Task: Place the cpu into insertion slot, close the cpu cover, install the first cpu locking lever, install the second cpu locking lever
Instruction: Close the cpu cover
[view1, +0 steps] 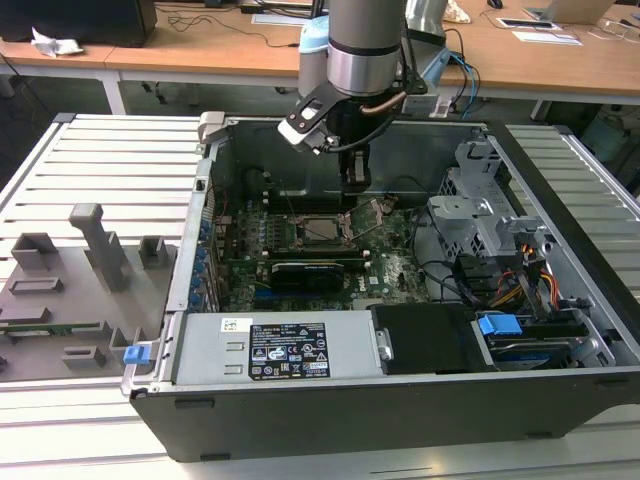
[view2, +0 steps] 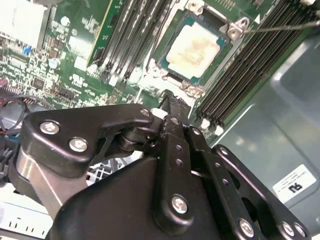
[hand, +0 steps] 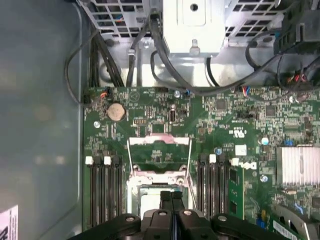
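Cpu (view2: 194, 47) is sitting flat inside the insertion slot (view2: 163, 44) with its pale, slightly stained metal top facing up. In the exterior view it is lying near the middle of the green motherboard (view1: 400, 270), inside the open computer case (view1: 330, 400).

The cpu cover (hand: 160, 141) is not lying over the chip. In the first wrist view the silvery frame is standing swung open just beyond the slot, with green board showing through its square window. Two thin wire locking levers (hand: 190, 162) are slanting along either side of it. In the exterior view the cover is showing at about two o'clock from the cpu, just beside the slot.

The gripper (view1: 356, 186) is hanging from the arm over the board, near the cpu at about one o'clock in the exterior view. In both wrist views it is hovering close to the slot's edge. Its fingers (hand: 164, 200) are pressing together with no gap between them — they are gripping nothing.

Black memory slots (view2: 135, 40) are flanking the socket on both sides. The case is resting on a slatted metal table (view1: 90, 150), and a grey fixture block (view1: 80, 270) is lying at the case's nine o'clock.
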